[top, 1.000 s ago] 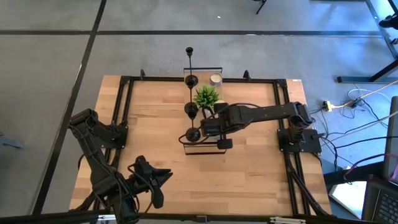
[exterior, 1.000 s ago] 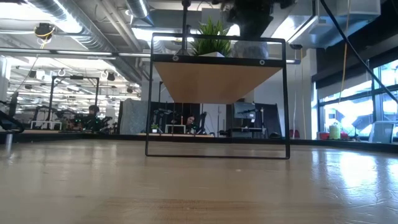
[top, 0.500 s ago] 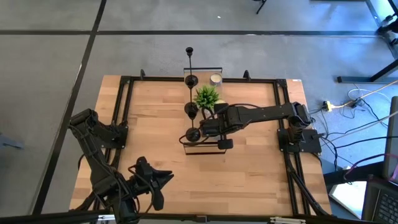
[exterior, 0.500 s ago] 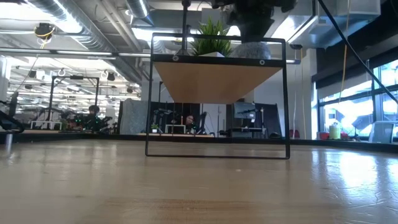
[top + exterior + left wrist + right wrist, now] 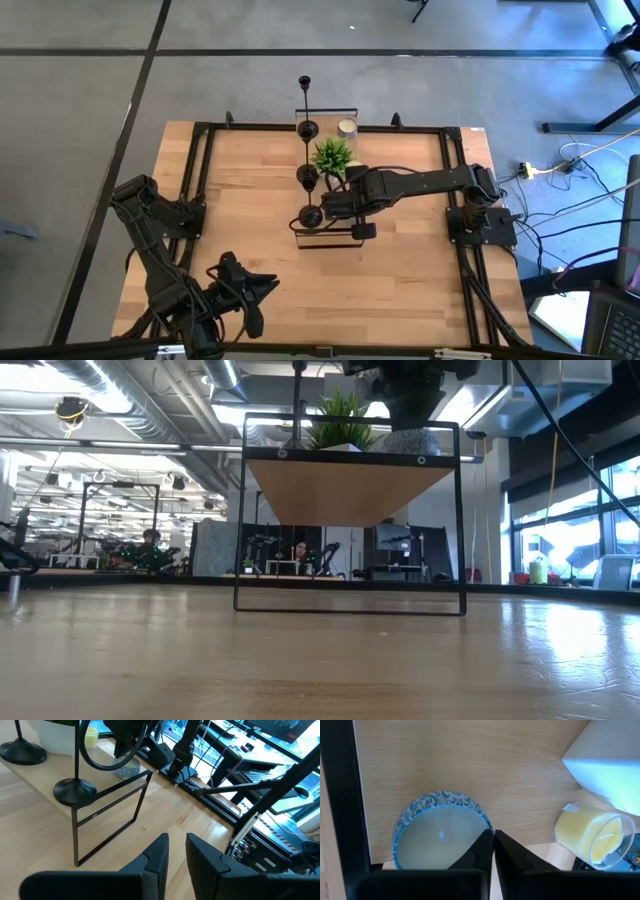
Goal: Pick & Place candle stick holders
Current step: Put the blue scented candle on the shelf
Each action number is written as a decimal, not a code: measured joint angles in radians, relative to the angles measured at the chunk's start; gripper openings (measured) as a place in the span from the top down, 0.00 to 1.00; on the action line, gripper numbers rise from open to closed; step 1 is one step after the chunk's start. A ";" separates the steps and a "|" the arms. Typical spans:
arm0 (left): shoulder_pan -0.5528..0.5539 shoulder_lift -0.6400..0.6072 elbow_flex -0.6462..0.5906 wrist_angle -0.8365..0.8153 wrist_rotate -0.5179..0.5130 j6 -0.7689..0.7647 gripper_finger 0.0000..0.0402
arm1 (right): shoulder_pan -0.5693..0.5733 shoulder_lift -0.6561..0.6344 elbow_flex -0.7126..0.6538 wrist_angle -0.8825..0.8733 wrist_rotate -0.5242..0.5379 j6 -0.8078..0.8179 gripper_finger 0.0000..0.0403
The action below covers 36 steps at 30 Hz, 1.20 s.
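Three black candle stick holders stand on their round bases in a row along the left edge of a wooden shelf (image 5: pixel 345 190): far (image 5: pixel 307 130), middle (image 5: pixel 308 177) and near (image 5: pixel 312 217). In the left wrist view two bases show (image 5: pixel 75 790) (image 5: pixel 22 752). My right gripper (image 5: pixel 493 840) points down over the shelf's near right part, shut, its tips beside the rim of a blue-patterned candle (image 5: pixel 440 835). It touches no holder. My left gripper (image 5: pixel 176 845) hovers at the table's near left (image 5: pixel 262 287), slightly open and empty. My right gripper comes from above with its fingers shut. The tips (image 5: pixel 487 842) stand at the blue-patterned candle's rim (image 5: pixel 482 820). I cannot tell whether they touch it.
On the shelf also stand a green plant (image 5: pixel 333 155) in a white pot (image 5: pixel 615 765), a yellow candle in a glass (image 5: pixel 595 837) and a white candle (image 5: pixel 347 127). The shelf rests on a thin black frame (image 5: pixel 350 605). Bare wooden tabletop (image 5: pixel 250 200) lies to the left and front.
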 joint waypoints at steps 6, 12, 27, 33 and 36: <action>0.000 0.000 0.000 0.000 0.000 0.000 0.85 | -0.006 0.000 0.000 0.000 0.000 0.008 0.94; 0.000 0.000 0.000 0.000 0.000 0.000 0.85 | -0.008 0.000 0.000 0.007 0.000 0.009 0.94; 0.000 0.000 0.000 0.000 0.000 0.000 0.85 | -0.008 0.000 0.000 0.007 -0.001 0.008 0.94; 0.000 0.000 0.000 0.000 -0.001 0.000 0.85 | -0.009 0.000 0.000 0.007 -0.003 0.008 0.90; 0.000 0.000 0.000 0.000 -0.005 0.000 0.85 | -0.009 0.000 0.000 0.007 -0.003 0.008 0.85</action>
